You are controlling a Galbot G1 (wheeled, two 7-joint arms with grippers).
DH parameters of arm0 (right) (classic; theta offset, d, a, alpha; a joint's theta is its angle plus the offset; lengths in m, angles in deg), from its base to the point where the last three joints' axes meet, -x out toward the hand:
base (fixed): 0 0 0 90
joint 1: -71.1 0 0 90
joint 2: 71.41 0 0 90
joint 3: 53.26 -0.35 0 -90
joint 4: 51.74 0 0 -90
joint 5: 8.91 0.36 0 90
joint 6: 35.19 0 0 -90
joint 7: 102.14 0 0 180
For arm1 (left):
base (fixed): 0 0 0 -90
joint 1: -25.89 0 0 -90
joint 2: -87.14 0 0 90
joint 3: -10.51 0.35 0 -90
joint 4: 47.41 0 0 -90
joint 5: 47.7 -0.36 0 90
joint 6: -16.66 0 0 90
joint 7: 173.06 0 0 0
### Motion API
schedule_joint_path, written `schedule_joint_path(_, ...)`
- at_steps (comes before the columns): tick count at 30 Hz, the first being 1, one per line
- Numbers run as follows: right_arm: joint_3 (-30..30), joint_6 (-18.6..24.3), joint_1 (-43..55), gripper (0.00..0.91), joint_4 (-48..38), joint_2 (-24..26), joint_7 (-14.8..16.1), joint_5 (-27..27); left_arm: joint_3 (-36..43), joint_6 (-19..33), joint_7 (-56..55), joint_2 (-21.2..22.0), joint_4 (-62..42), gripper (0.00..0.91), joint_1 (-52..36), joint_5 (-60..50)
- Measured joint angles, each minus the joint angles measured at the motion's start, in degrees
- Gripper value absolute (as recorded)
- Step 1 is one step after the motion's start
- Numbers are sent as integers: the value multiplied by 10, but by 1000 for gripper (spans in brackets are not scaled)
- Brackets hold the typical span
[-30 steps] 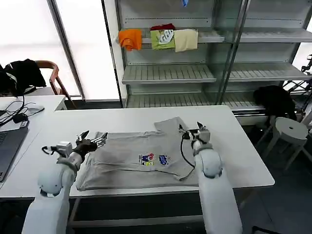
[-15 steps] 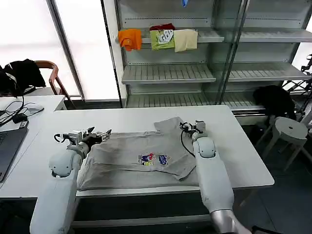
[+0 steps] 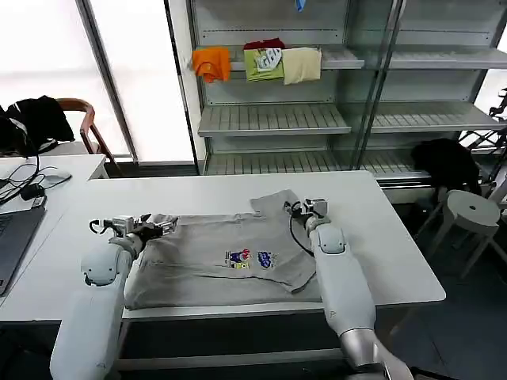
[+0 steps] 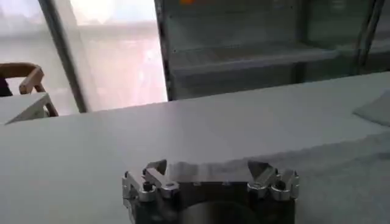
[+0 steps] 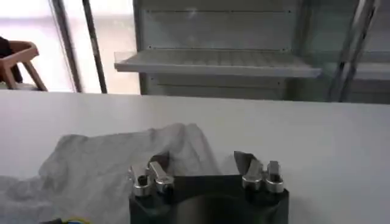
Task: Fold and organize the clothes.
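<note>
Your left gripper (image 3: 162,228), jaws spread over the far left corner, and your right gripper (image 3: 310,209), jaws parted low beside the far sleeve, flank a light grey cotton T-shirt with a small multicolour chest print (image 3: 230,253) lying flat and, by the look of it, unfolded on the white table (image 3: 396,245) between them. Beyond both grippers, the grey metal shelving unit (image 3: 273,119) holds small orange, green and cream folded cloths (image 3: 257,63) on its upper shelf; folding and stowing remain.
</note>
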Motion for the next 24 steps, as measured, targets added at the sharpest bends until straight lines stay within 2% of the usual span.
schedule_joint_path(1, 0, 0, 0, 0, 0, 0, 1, -1, -1, 0, 0, 1, -4, 101, -2, 0)
schedule_joint_path(3, -1, 2, -2, 0, -1, 1, 4, -4, -2, 1, 0, 0, -13, 10, -7, 1)
schedule_joint_path(24, -4, 10, -33, 0, 28, 1, 16, -16, 3, 6, 0, 9, -65, 0, -23, 5)
